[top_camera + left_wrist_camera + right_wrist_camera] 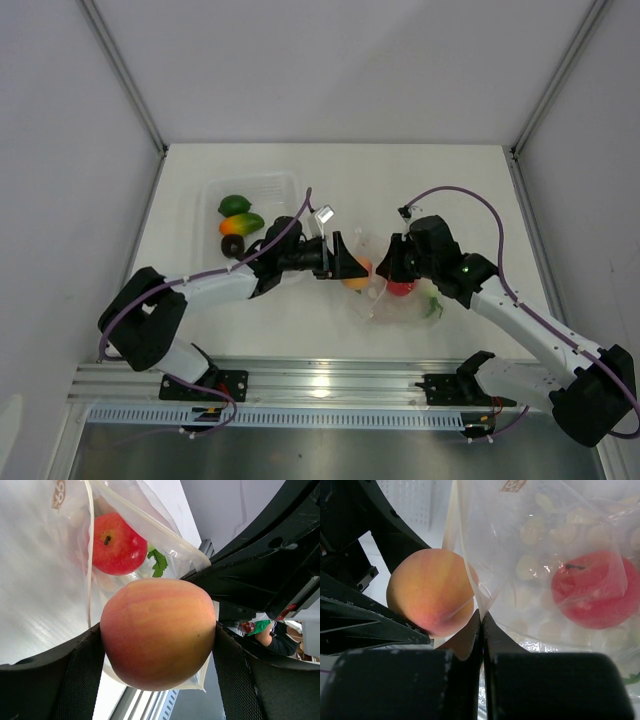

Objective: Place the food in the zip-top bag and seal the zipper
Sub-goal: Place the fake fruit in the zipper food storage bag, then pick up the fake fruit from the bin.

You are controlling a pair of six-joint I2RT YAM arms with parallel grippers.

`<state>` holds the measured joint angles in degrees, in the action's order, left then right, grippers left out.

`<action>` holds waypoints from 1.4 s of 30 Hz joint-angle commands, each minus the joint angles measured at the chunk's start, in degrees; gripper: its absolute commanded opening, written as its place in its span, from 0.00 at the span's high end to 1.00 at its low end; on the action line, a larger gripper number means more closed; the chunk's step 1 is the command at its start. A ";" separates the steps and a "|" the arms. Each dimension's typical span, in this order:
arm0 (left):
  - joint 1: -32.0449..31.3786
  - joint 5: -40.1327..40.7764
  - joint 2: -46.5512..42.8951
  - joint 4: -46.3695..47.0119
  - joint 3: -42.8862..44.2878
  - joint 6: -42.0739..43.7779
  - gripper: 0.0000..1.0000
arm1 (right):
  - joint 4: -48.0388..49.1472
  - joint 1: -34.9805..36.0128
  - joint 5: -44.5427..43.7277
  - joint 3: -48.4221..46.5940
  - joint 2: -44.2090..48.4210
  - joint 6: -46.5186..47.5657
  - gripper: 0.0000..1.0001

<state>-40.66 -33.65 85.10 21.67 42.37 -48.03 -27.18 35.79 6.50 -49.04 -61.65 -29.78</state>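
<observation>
from above, we see the left gripper [347, 265] clamped on the orange peach [357, 273] at the mouth of the zip-top bag [408, 308], which opens leftward toward that arm. the right gripper [388, 262] pinches the bag's rim. the red fruit [401, 288] and radish leaves [433, 306] lie inside. the green fruit [233, 205], mango [243, 222] and dark brown fruit [232, 246] sit in the white tray [262, 180].

at the left wrist, we find both fingers pressing the peach's sides, with the zipper [89, 555] running lengthwise away from us.

at the right wrist, we see the jaws nipped tight on the bag's edge, the peach just left of it.
</observation>
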 commanded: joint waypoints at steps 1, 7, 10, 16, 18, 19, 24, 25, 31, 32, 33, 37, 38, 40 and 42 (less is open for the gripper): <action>-1.08 -0.37 0.33 0.48 3.42 0.04 0.57 | 0.55 0.16 -0.17 -2.55 1.18 -0.45 1.00; -1.61 0.16 1.03 -2.33 5.00 0.74 0.01 | 0.02 -0.11 -0.35 -2.82 1.70 -0.19 1.00; -1.61 0.86 0.24 -3.91 5.35 1.62 0.01 | -0.07 -0.28 -0.35 -2.82 2.06 -0.19 1.00; -1.70 2.88 -2.22 -7.86 6.23 4.26 0.01 | 0.02 -0.46 -0.09 -2.73 2.06 -0.19 1.00; -1.70 3.85 -3.53 -8.66 6.15 5.22 0.01 | 0.02 -0.55 -0.09 -2.56 2.14 -0.10 1.00; -1.70 4.64 -3.97 -9.53 6.32 5.84 0.00 | 0.02 -0.55 -0.17 -2.56 2.15 -0.10 1.00; -1.52 8.33 -6.52 -14.45 7.98 8.30 0.00 | -0.24 -0.64 -0.26 -2.21 2.32 -0.01 1.00; -1.44 9.12 -7.13 -15.68 8.43 9.26 0.00 | -0.24 -0.63 -0.26 -2.03 2.32 -0.10 1.00; 1.20 16.15 -10.91 -24.30 10.54 10.77 0.00 | -0.07 -0.72 -0.52 -1.33 2.59 0.07 1.00; 1.81 18.77 -11.53 -25.18 10.54 10.68 0.01 | -0.07 -0.72 -0.44 -1.24 2.59 0.07 1.00; 3.21 20.36 -12.23 -27.27 10.54 10.59 0.00 | 0.02 -0.72 -0.53 -1.24 2.50 0.07 1.00; 8.22 28.27 -15.22 -34.12 11.07 7.44 0.00 | 0.02 -0.72 -0.70 -0.97 2.41 0.16 1.00; 9.54 29.68 -15.84 -35.80 11.42 6.56 0.00 | 0.02 -0.72 -0.70 -0.97 2.41 0.07 1.00; 13.06 36.43 -15.93 -42.28 12.64 4.10 0.01 | 0.19 -0.72 -0.61 -0.89 2.41 0.07 1.00; 16.65 41.88 -15.06 -46.61 15.01 2.51 0.00 | 0.28 -0.72 -0.61 -0.80 2.41 -0.01 1.00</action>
<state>-28.21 -3.68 70.72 -14.98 52.95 -41.91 -27.62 35.33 6.46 -49.15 -60.38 -29.95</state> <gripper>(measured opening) 0.994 0.003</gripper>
